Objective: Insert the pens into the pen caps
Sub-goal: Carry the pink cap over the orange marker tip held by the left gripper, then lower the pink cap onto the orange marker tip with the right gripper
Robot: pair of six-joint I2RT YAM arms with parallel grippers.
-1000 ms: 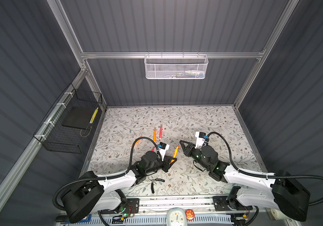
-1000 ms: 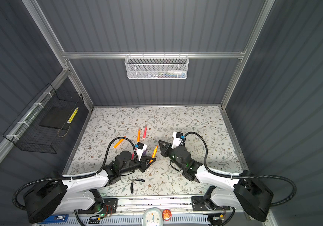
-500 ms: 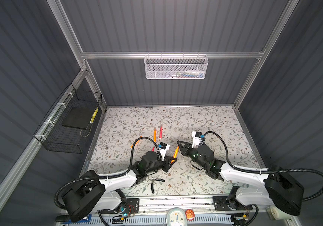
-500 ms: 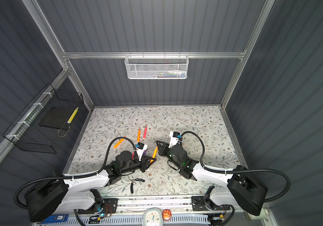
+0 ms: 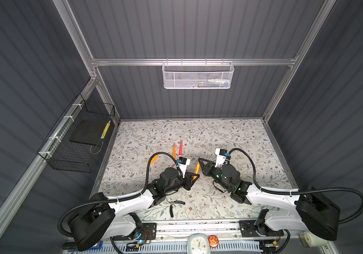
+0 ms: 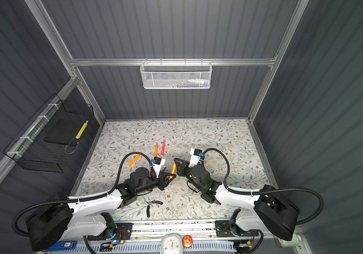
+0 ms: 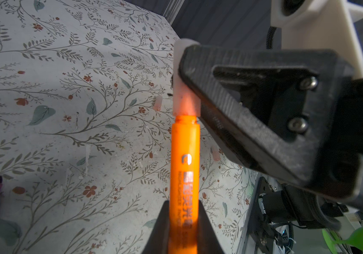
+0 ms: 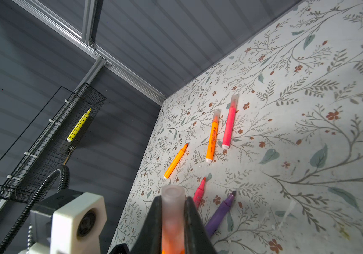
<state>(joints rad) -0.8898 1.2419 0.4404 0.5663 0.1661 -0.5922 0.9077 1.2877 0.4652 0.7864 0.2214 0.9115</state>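
A: Your left pincer (image 7: 184,212) is clenched round the orange pen (image 7: 185,158). It grips well back on the barrel, so the tip end sticks out free ahead of it.

B: Straight ahead of that, your right pincer (image 8: 173,204) is clamped on the pen cap (image 7: 185,101), whose mouth sits over the tip. You hold the two in line because, I'd say, the cap only slides on straight.

A: The orange shoulder shows below the cap, so it looks not fully seated. A push along the barrel should finish it.

B: Beyond your left pincer, a loose cap (image 7: 157,103) lies near on the table (image 7: 44,66), ready for the next pen. Past your right pincer lie a pink pen (image 8: 199,191) and a purple pen (image 8: 220,214), both bare-tipped. Farther out are two capped pens (image 8: 211,138).
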